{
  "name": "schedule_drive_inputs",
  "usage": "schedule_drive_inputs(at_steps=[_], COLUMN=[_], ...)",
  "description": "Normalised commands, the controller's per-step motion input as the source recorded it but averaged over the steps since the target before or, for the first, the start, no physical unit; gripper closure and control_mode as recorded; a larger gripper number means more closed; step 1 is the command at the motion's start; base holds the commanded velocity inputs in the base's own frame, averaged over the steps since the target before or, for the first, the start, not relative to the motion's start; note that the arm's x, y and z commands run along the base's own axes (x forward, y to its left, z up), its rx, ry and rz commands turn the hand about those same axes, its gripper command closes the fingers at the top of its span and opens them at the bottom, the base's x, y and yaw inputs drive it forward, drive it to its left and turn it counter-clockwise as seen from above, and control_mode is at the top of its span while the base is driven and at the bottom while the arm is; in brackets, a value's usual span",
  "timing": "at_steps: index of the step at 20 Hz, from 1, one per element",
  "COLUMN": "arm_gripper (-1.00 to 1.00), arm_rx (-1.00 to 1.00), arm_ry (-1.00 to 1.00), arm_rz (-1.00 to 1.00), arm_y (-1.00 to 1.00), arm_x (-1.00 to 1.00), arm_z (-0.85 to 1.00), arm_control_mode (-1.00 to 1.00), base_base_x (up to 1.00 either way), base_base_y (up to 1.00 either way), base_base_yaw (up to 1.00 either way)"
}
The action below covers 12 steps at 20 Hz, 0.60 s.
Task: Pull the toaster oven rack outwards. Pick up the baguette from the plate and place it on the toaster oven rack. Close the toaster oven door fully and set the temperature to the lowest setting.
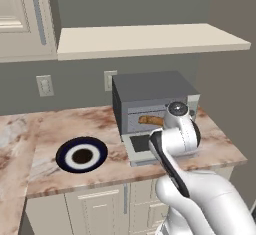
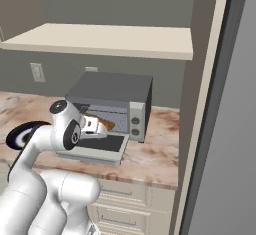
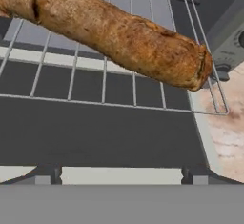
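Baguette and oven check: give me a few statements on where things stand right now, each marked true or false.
1. The baguette lies on the toaster oven rack. True.
2. The plate holds bread. False: nothing lies on the plate; the baguette is at the oven.
3. The toaster oven door is shut. False: it lies folded down, flat in front of the toaster oven.
4. The claw grips the baguette. False: its jaws stand open, clear of the bread.
5. The rack is pulled outwards over the open door. True.
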Motion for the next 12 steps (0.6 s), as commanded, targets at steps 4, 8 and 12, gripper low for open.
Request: schedule_drive_inputs(at_steps=[4,8,12], arm_gripper=[-1.0,-1.0,-1.0], arm_rx=[0.01,0.0,0.0], arm_ry=[0.0,0.0,0.0], arm_rz=[-0.13,-0.11,-0.1], arm_y=[0.0,0.0,0.0], arm_x=[0.58,0.54,0.52], arm_z=[-0.14,-0.07,-0.06], arm_control_mode=[-1.0,-1.0,-1.0], base_base_x=[0.0,0.0,0.0], base_base_y=[0.0,0.0,0.0], base_base_yaw=[0.0,0.0,0.0])
